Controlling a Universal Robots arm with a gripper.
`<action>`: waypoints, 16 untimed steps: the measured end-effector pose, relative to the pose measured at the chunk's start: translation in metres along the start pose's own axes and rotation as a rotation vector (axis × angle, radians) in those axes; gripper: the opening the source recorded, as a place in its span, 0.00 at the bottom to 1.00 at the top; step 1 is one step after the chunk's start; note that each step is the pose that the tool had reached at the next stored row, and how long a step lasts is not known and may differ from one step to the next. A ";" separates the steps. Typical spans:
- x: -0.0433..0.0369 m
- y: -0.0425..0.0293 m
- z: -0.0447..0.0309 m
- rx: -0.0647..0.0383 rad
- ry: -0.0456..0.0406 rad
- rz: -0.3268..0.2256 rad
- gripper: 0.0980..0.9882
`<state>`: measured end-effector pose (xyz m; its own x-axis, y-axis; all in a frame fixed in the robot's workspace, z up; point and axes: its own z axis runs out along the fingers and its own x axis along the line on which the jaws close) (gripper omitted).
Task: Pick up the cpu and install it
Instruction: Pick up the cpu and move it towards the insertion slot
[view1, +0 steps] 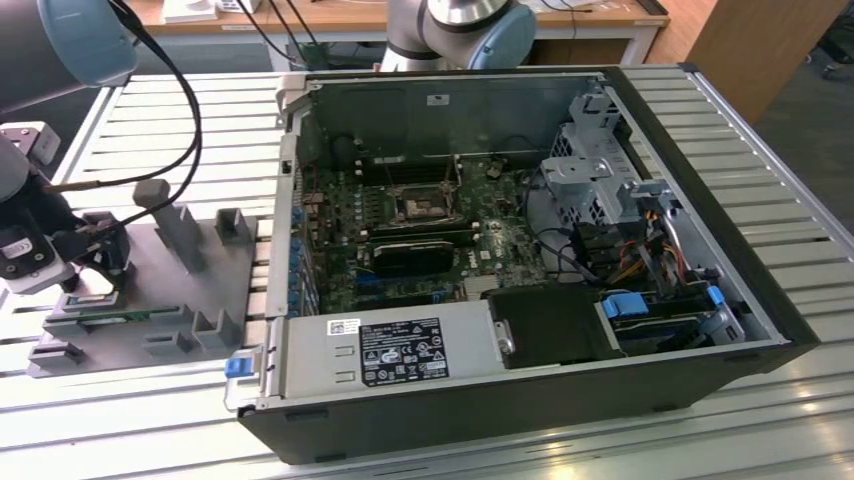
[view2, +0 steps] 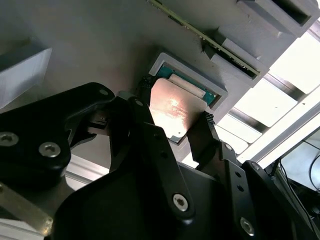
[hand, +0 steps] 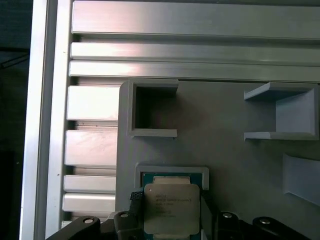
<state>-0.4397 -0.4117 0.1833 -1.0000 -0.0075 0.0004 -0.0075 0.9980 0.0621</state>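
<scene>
The cpu (hand: 171, 207), a flat square chip with a silver-grey top and a thin green edge, lies at a shallow square recess of the grey fixture plate (hand: 220, 115). My gripper (hand: 169, 212) straddles it, one black finger against each of two opposite sides. In the second wrist view the same cpu (view2: 172, 107) shines between the fingertips (view2: 141, 97) of the gripper (view2: 175, 110). Whether the chip is lifted off the recess floor I cannot tell. In the exterior view the gripper (view1: 83, 268) hangs low over the fixture plate (view1: 174, 290) at the exterior view's left.
An open computer case (view1: 534, 250) lies to the exterior view's right of the fixture, with the motherboard's metal-framed socket (view1: 416, 205) near its middle. Grey fixture blocks (view1: 180, 235) stand up around the gripper. A slatted aluminium table (view1: 787, 180) carries everything. Black cables (view1: 187, 110) hang over the fixture.
</scene>
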 end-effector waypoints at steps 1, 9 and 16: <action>0.0000 0.0000 0.0000 0.000 0.0000 0.000 0.50; -0.0003 0.0001 -0.0004 0.000 -0.0002 0.000 0.58; -0.0003 0.0002 -0.0022 0.000 -0.0003 0.000 0.58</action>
<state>-0.4394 -0.4117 0.1855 -1.0000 -0.0073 0.0001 -0.0073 0.9980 0.0623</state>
